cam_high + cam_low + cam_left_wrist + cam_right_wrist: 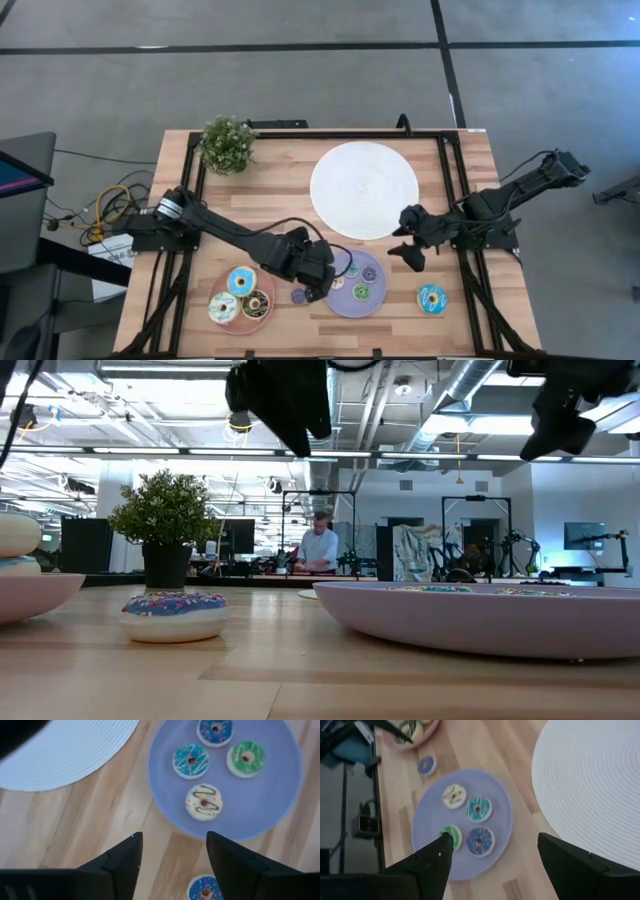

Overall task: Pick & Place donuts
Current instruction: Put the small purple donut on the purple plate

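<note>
We find the left gripper spread wide and empty, poised above the small purple donut lying on bare wood just beside the purple plate. The left arm is clearly nearer. The right gripper, also wide and empty, hangs farther off above the white plate's edge.

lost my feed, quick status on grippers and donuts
Left gripper open above small donut beside purple plate. Right gripper open, empty. Nothing in the way.

Two dark jointed arms, black cables along them, with dark wedge-shaped fingers
</note>
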Available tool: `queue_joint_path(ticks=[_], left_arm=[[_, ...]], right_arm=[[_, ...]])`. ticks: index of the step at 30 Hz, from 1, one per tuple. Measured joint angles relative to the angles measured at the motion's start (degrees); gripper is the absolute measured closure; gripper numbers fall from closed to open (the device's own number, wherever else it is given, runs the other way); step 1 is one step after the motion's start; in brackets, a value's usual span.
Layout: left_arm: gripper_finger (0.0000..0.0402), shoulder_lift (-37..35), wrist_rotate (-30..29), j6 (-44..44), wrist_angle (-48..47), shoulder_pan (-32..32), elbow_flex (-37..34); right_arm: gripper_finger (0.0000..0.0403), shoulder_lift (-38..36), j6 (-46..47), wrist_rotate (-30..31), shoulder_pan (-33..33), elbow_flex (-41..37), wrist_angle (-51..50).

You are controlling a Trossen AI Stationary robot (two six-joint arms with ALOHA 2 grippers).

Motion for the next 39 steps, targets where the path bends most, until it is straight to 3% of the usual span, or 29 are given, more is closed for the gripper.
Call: queue_joint_path(ticks=[8, 14, 19, 25, 34, 39], left_arm=[[0.0123, 5.2, 6.2, -4.7, 0.6, -0.2, -0.1], [0.0097, 7.1, 10.7, -7.7, 0.3, -0.2, -0.2], [0.0085, 7.0, 11.7, -12.4, -1.3, -0.2, -0.3], [0.0076, 8.2, 13.7, -11.6, -3.8, -0.6, -0.6], [0.0076, 13.0, 22.8, -12.1, -3.1, -1.2, -0.4], [0.0076, 14.7, 23.8, -14.7, -5.2, -1.2, -0.5]], right_arm=[[0.0121, -2.6, -0.8, -0.2, 1.1, 0.0, -6.9], [0.0121, -6.0, -0.5, 0.5, 3.5, 0.0, -9.8], [0.0121, -7.3, -0.5, 1.2, 3.7, 0.0, -10.1], [0.0121, -7.3, -0.3, 1.3, 3.8, 0.0, -10.6], [0.0121, -7.2, 0.3, 1.1, 3.8, 0.0, -10.8], [0.0121, -7.2, 0.3, 1.1, 3.8, 0.0, -10.8]])
